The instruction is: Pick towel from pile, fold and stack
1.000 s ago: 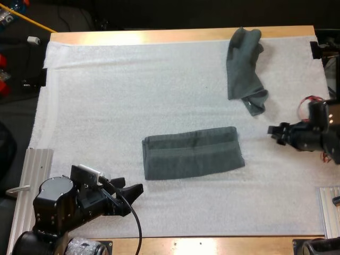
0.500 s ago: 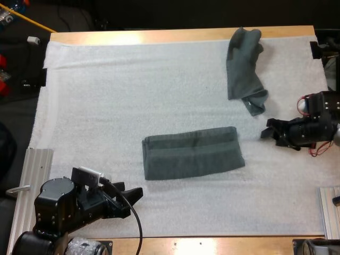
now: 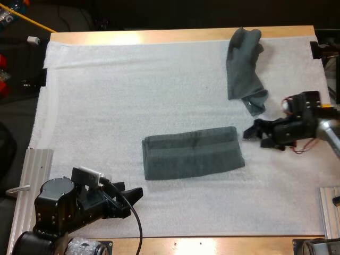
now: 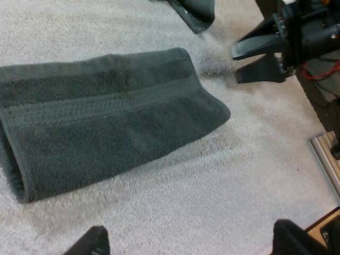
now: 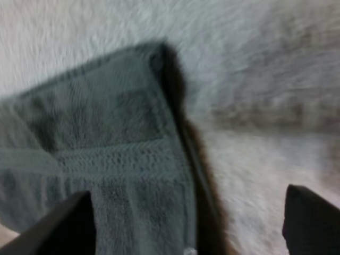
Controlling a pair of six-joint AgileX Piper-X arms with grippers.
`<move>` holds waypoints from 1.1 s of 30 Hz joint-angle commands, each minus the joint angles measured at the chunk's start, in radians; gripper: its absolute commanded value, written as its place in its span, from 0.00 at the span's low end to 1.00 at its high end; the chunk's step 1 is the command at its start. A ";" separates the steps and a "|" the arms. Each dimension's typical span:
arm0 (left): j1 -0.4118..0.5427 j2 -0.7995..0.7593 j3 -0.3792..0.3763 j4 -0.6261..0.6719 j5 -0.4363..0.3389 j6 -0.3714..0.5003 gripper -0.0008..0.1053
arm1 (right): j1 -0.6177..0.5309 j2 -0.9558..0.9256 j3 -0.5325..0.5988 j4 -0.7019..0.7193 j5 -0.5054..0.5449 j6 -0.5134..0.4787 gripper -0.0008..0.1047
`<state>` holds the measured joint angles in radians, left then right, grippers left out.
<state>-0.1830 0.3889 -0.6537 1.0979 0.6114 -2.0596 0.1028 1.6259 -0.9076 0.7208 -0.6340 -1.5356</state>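
A folded dark grey-green towel (image 3: pixel 194 153) lies in the middle of the white mat (image 3: pixel 133 95). A crumpled towel (image 3: pixel 244 64) sprawls at the far right of the mat. My right gripper (image 3: pixel 255 138) is open, low over the mat, a short way right of the folded towel's right end. The right wrist view has that towel's end (image 5: pixel 106 154) close ahead between the open fingers (image 5: pixel 313 218). My left gripper (image 3: pixel 130 189) is open near the mat's front edge, left of and in front of the folded towel (image 4: pixel 106 117), with the right gripper (image 4: pixel 260 56) beyond the towel.
Metal rails lie at the table's front left (image 3: pixel 34 175) and front right (image 3: pixel 330 210). Bare mat stretches wide to the left of and behind the folded towel.
My right gripper has moved left across the mat toward the folded towel's right end. The left arm and both towels have stayed put.
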 commanded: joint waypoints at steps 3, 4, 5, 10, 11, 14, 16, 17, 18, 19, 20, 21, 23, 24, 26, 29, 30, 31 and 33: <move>0.001 -0.003 -0.007 -0.001 -0.009 -0.009 0.58 | 0.068 0.031 -0.009 -0.051 0.008 0.024 0.68; 0.001 -0.003 -0.007 -0.001 -0.009 -0.009 0.58 | 0.091 0.040 -0.009 -0.073 0.008 0.048 0.68; 0.001 -0.003 -0.007 -0.001 -0.009 -0.009 0.58 | 0.117 0.055 -0.009 -0.103 0.008 0.081 0.68; 0.001 -0.003 -0.007 -0.001 -0.009 -0.009 0.58 | 0.211 0.105 -0.009 -0.201 0.028 0.200 0.68; 0.001 -0.003 -0.007 -0.001 -0.009 -0.009 0.58 | 0.220 0.109 -0.009 -0.206 0.040 0.208 0.68; 0.001 -0.003 -0.007 -0.001 -0.009 -0.009 0.58 | 0.257 0.117 -0.009 -0.208 0.082 0.214 0.68; 0.001 -0.003 -0.007 -0.001 -0.009 -0.009 0.58 | 0.267 0.116 -0.009 -0.208 0.084 0.214 0.68; 0.001 -0.003 -0.007 -0.001 -0.009 -0.009 0.58 | 0.269 0.116 -0.009 -0.208 0.084 0.214 0.68; 0.001 -0.003 -0.007 -0.001 -0.009 -0.009 0.58 | 0.269 0.116 -0.009 -0.205 0.084 0.216 0.68; 0.001 -0.003 -0.007 -0.001 -0.009 -0.009 0.58 | 0.269 0.116 -0.009 -0.198 0.084 0.216 0.67; 0.001 -0.003 -0.007 -0.001 -0.009 -0.009 0.58 | 0.269 0.116 -0.009 -0.194 0.086 0.216 0.65; 0.001 -0.003 -0.007 -0.001 -0.009 -0.009 0.58 | 0.269 0.116 -0.009 -0.185 0.098 0.216 0.60; 0.001 -0.003 -0.007 -0.001 -0.009 -0.009 0.58 | 0.269 0.113 -0.009 -0.158 0.148 0.216 0.48; 0.001 -0.003 -0.007 -0.001 -0.009 -0.009 0.58 | 0.269 0.111 -0.009 -0.142 0.179 0.216 0.40; 0.001 -0.003 -0.007 -0.001 -0.009 -0.009 0.58 | 0.269 0.107 -0.009 -0.116 0.223 0.214 0.22; 0.001 -0.003 -0.007 -0.001 -0.009 -0.007 0.58 | 0.269 0.088 -0.009 -0.085 0.264 0.193 0.01; 0.001 -0.003 -0.007 -0.001 -0.009 -0.007 0.58 | 0.269 0.075 -0.009 -0.074 0.298 0.184 0.01; 0.001 -0.003 -0.007 -0.001 -0.009 -0.007 0.58 | 0.269 0.055 -0.009 -0.059 0.337 0.167 0.01; 0.001 -0.003 -0.007 -0.001 -0.009 -0.007 0.58 | 0.269 0.022 -0.009 -0.030 0.389 0.148 0.01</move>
<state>-0.1830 0.3889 -0.6537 1.0979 0.6114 -2.0596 0.3739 1.6678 -0.9180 0.6657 -0.2745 -1.3725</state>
